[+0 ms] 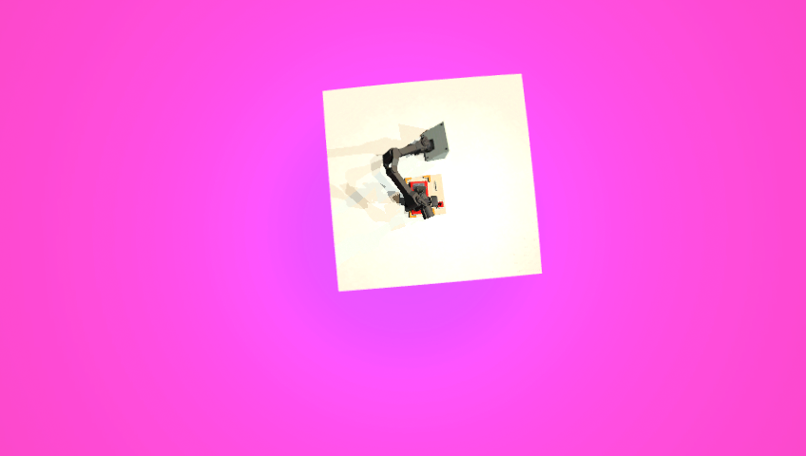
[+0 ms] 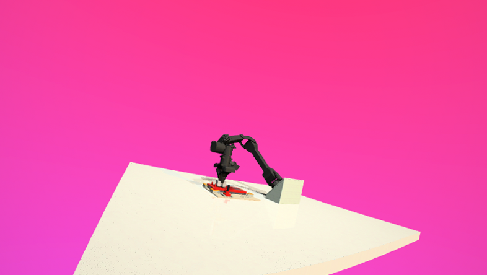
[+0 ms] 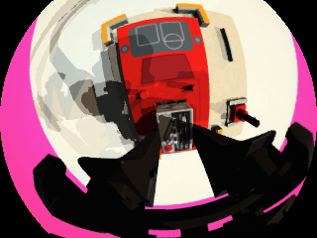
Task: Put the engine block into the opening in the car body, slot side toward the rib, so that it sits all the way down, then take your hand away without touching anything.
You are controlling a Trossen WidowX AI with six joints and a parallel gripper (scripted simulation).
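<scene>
The engine block (image 3: 174, 128) is a grey box with dark ribbed detail and a small red spot. It is between the black fingers of my gripper (image 3: 176, 130) (image 2: 221, 183), which is shut on it. The red car body (image 3: 202, 69) (image 2: 238, 190) lies flat below, with a grey dashboard panel at its far end in the wrist view. The block is over the near end of the car body, low against it in the exterior view. How deep it sits, the opening's edges and the rib cannot be made out. In the top view the arm covers the fingertips and block.
A beige board (image 3: 237, 69) (image 2: 252, 201) carries the car body, orange corner brackets (image 3: 115, 27) (image 3: 199, 12) and a black slot (image 3: 226, 45). A red part with a black peg (image 3: 239, 113) (image 1: 440, 203) stands beside the car body. The arm's base (image 1: 438, 144) (image 2: 291, 191) is nearby.
</scene>
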